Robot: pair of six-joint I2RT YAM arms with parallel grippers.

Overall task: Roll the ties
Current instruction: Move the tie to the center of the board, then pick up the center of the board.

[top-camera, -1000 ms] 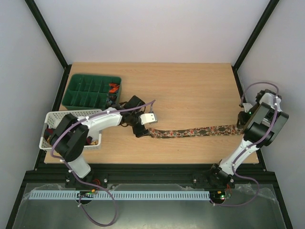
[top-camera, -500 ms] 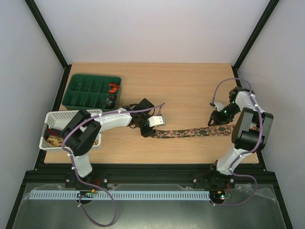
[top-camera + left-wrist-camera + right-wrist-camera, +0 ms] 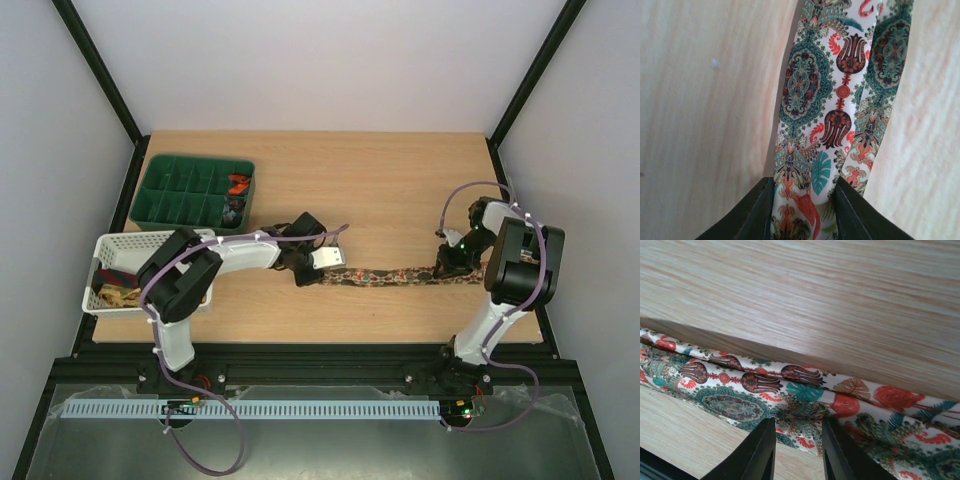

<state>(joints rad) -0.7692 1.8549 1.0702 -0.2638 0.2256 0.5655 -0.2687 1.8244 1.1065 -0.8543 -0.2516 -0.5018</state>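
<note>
Item: one long floral-patterned fabric necktie (image 3: 385, 276), lying stretched as a strip across the light wooden counter (image 3: 400, 180) between my two hands. My left hand (image 3: 314, 274) is narrow and pinches the tie's left end, with fabric bunched between both fingers (image 3: 760, 212). My right hand (image 3: 446, 264) is narrow and is at the tie short of its right end.

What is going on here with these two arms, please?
Both arms are working on one patterned tie, which lies stretched out flat on the table. The left gripper pinches one end and the right gripper is partway along the tie. The tie is not yet rolled.
</note>
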